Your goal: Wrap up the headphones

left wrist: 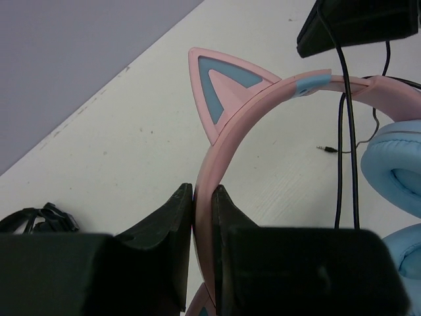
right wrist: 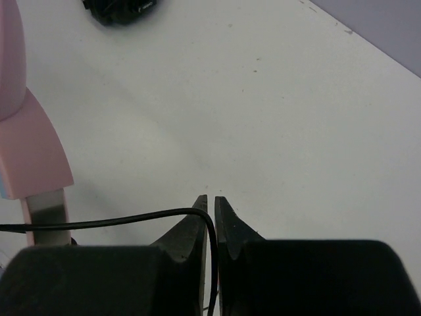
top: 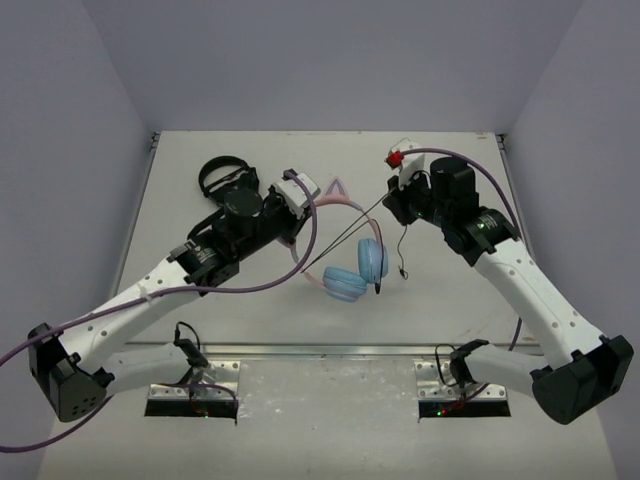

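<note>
The headphones have light-blue ear cups (top: 358, 272) and a thin pink headband (left wrist: 263, 108) with cat ears (left wrist: 220, 89). They are held up near the table's middle. My left gripper (left wrist: 202, 191) is shut on the pink headband just below one cat ear. The thin black cable (top: 350, 233) runs taut from the headband up to my right gripper (right wrist: 210, 199), which is shut on the cable (right wrist: 131, 218). The cable's plug end (left wrist: 323, 149) hangs loose over the table. The headband's end (right wrist: 36, 164) shows at the left of the right wrist view.
All-black headphones (top: 222, 176) lie at the table's back left, behind my left arm; they show in the left wrist view (left wrist: 33, 218) too. The white table (top: 450, 290) ends at purple-grey walls on three sides.
</note>
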Available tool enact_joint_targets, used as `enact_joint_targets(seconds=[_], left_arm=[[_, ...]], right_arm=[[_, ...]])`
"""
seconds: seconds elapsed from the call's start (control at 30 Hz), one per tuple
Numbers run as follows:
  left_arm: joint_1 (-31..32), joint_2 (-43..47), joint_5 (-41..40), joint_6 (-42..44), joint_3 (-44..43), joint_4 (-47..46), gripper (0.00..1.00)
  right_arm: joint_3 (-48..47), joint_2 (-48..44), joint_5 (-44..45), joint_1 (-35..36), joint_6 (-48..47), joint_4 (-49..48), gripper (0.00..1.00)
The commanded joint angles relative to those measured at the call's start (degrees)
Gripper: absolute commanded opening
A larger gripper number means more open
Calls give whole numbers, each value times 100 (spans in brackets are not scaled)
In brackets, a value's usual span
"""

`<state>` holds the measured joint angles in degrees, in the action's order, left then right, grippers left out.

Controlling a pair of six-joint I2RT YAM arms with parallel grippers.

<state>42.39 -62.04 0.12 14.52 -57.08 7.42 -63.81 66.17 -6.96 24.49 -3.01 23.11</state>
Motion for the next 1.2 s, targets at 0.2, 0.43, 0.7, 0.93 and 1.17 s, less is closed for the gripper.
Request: enact_joint_targets(seconds=[0.2,0.43,0.7,0.93,1.17], left_arm=[[164,632,-680,-1170,-1278,57,0],[173,368,-908,-1996,-2491,997,0],[173,185,-978,-2612,-3422,1419,0],[173,104,-1383,-2832,-3740,1824,0],[173,43,-1980,-2990,-4364,2325,1]], right_arm=[[553,-201,-1595,-111,1196,-1633,12],[1160,88,-2642,-94,2706,-3547,12],[1819,703,-2417,722,3457,-5500,26],[1898,1389,-1818,1348,3772,-6477,38],[2179,1767,-1879,1409,3939,-6934,23]])
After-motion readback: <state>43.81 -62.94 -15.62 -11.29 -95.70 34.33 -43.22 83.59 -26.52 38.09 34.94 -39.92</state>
